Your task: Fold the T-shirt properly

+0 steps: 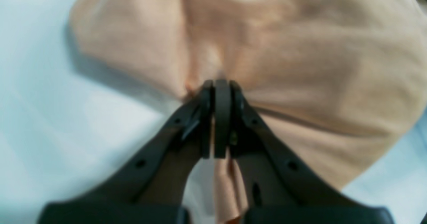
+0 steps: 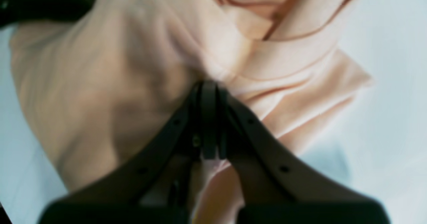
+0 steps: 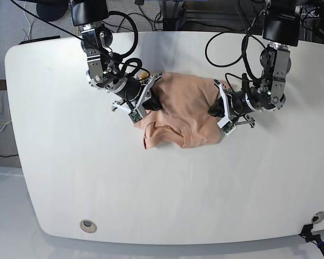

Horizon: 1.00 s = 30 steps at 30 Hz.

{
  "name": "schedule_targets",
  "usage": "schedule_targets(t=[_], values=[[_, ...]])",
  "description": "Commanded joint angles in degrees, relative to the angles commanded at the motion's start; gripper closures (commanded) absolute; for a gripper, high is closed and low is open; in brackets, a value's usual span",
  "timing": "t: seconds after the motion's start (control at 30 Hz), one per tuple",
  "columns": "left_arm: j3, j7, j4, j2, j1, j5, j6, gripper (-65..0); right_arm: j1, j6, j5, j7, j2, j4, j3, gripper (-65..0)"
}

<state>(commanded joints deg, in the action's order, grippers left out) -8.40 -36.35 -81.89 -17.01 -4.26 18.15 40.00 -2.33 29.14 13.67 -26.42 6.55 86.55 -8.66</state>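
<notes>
The peach T-shirt lies bunched in the middle of the white table, with a folded collar and sleeve at its front left. My left gripper is at the shirt's right edge, shut on a pinch of cloth; in the left wrist view the gripper clamps the fabric, and a strip hangs between the fingers. My right gripper is at the shirt's left edge, shut on cloth; in the right wrist view the gripper holds folded fabric. The smiley print is hidden.
Cables hang behind both arms at the table's far edge. Two round grommets sit near the front edge, one at the left and one at the right.
</notes>
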Motion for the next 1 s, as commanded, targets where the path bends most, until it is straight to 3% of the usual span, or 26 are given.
schedule_targets(t=[0.33, 0.47, 0.5, 0.6, 0.67, 0.83, 1.0], values=[[0.4, -0.1, -7.3, -1.8, 2.5, 0.2, 0.0, 0.0, 3.3, 0.0, 0.0, -0.1, 0.1, 2.0, 0.0, 0.0], [5.0, -0.1, -12.1, -2.7, 6.2, 0.0, 0.0, 0.0, 3.2, -0.09, 0.0, -5.1, 0.1, 8.7, 0.0, 0.0], [6.7, -0.1, -13.5, -2.6, 7.0, -0.1, 0.0, 0.0, 2.9, -0.62, -0.1, -5.5, 0.1, 10.8, 0.0, 0.0], [11.3, 0.0, -16.4, -2.6, 9.8, -0.1, 0.0, 0.0, 0.4, -5.36, -2.3, -5.6, 0.1, 16.0, 0.0, 0.0], [15.6, 0.9, -17.9, -2.5, 11.9, -0.1, 0.0, 0.0, -1.2, -6.24, -6.2, -5.4, 0.1, 18.9, 0.0, 0.0], [23.6, 9.3, -20.8, -2.5, 19.4, -0.2, 0.0, 0.0, -8.5, -6.33, -12.6, 5.2, -0.3, 23.0, 4.3, 0.0], [29.5, 18.8, -21.6, -1.8, 27.3, -0.2, 0.0, 0.0, -14.8, -6.33, -12.7, 12.5, -0.3, 23.4, 11.6, 0.0]])
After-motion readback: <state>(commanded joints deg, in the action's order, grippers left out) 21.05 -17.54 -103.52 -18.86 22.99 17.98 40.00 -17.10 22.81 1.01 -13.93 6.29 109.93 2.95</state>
